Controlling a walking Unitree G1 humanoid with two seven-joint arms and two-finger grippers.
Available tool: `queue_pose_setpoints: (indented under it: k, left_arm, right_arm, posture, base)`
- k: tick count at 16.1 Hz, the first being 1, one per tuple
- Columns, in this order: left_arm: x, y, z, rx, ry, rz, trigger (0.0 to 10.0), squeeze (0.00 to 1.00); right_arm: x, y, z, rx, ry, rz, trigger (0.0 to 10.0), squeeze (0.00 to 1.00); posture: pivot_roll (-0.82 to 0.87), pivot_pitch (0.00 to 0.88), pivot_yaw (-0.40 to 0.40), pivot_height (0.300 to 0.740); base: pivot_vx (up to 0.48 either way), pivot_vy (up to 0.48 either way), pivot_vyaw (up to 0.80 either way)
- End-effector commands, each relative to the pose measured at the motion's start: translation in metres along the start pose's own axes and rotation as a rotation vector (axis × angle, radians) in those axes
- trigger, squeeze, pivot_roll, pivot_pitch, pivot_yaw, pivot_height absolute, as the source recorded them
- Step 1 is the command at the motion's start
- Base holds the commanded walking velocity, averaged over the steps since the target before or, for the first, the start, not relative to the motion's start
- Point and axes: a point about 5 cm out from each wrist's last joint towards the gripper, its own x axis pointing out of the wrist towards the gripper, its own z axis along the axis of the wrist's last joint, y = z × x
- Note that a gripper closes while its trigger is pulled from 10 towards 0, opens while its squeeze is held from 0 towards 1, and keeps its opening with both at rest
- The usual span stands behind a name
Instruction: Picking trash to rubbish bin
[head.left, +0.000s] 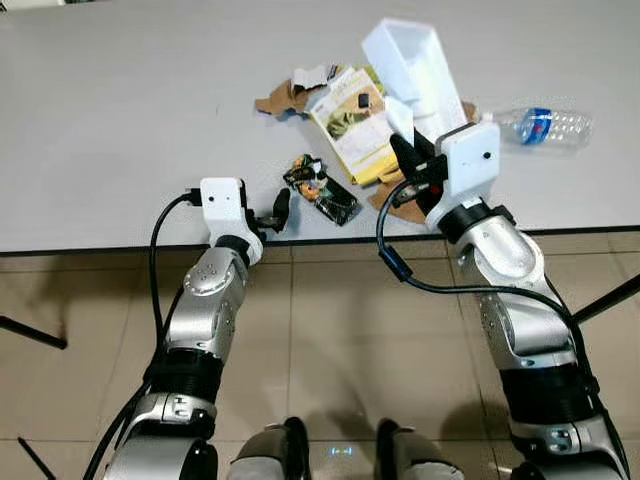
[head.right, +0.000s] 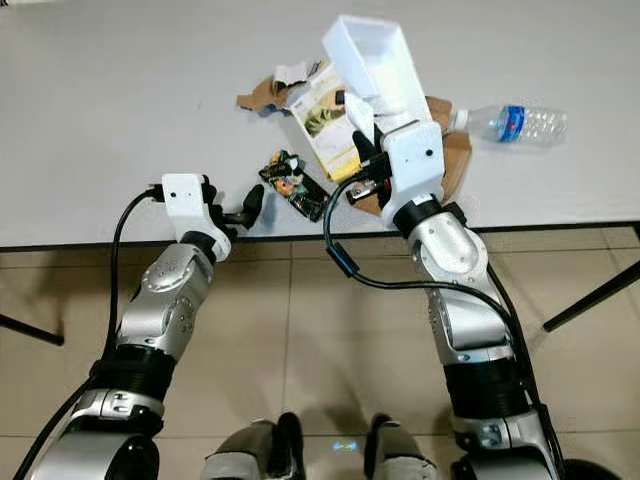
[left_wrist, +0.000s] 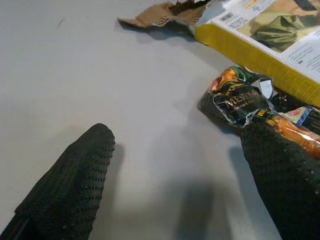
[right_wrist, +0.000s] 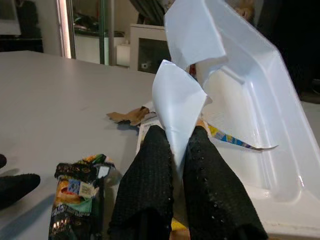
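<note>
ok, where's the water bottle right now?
The water bottle lies on its side on the grey table, far right in the eye views, just beyond the right gripper and the white tray it holds.

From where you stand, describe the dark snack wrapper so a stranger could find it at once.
Start at the grey table and find the trash pile near its front edge. The wrapper lies at the pile's near-left side, just ahead of the open left end effector. It is the pile's one dark, crumpled, glossy piece with orange print, beside the flat yellow box and brown cardboard.
</note>
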Motion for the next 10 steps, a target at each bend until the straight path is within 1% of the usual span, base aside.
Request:
queue_pose_setpoints:
  k: [1, 2, 3, 5, 7, 9, 10]
  left_arm:
    - [0.003, -0.003, 0.0, 0.002, -0.001, -0.021, 10.0, 0.0]
    - [0.006, -0.014, -0.002, -0.009, 0.0, -0.065, 10.0, 0.0]
    - [0.008, -0.018, -0.002, -0.013, -0.001, -0.079, 10.0, 0.0]
    - [0.015, -0.037, 0.004, -0.04, -0.024, -0.136, 10.0, 0.0]
    - [0.017, -0.043, 0.005, -0.047, -0.027, -0.154, 10.0, 0.0]
    - [0.019, -0.05, 0.0, -0.055, -0.016, -0.177, 10.0, 0.0]
    - [0.019, -0.051, -0.001, -0.058, -0.014, -0.18, 10.0, 0.0]
  right_arm:
    - [-0.002, 0.002, 0.003, -0.006, -0.004, -0.002, 10.0, 0.0]
    - [-0.004, 0.002, 0.003, -0.007, 0.0, -0.008, 10.0, 0.0]
    - [-0.004, 0.002, 0.003, -0.008, 0.001, -0.01, 10.0, 0.0]
    - [-0.007, 0.008, 0.002, -0.001, 0.025, 0.043, 10.0, 0.0]
    - [-0.011, 0.008, -0.002, -0.021, 0.061, 0.08, 10.0, 0.0]
    - [-0.015, 0.0, -0.005, -0.031, 0.091, 0.065, 10.0, 0.0]
    - [-0.016, 0.0, -0.006, -0.032, 0.095, 0.063, 10.0, 0.0]
  posture:
    - [-0.14, 0.252, 0.129, 0.74]
    - [-0.14, 0.254, 0.133, 0.74]
    - [-0.14, 0.254, 0.133, 0.74]
    - [-0.15, 0.255, 0.132, 0.74]
    - [-0.16, 0.253, 0.13, 0.74]
    - [-0.18, 0.252, 0.129, 0.74]
    - [-0.18, 0.252, 0.129, 0.74]
  base:
    - [0.0, 0.0, 0.0]
    - [0.0, 0.0, 0.0]
    - [0.0, 0.0, 0.0]
    - [0.0, 0.0, 0.0]
    - [0.0, 0.0, 0.0]
    - [0.0, 0.0, 0.0]
    - [0.0, 0.0, 0.0]
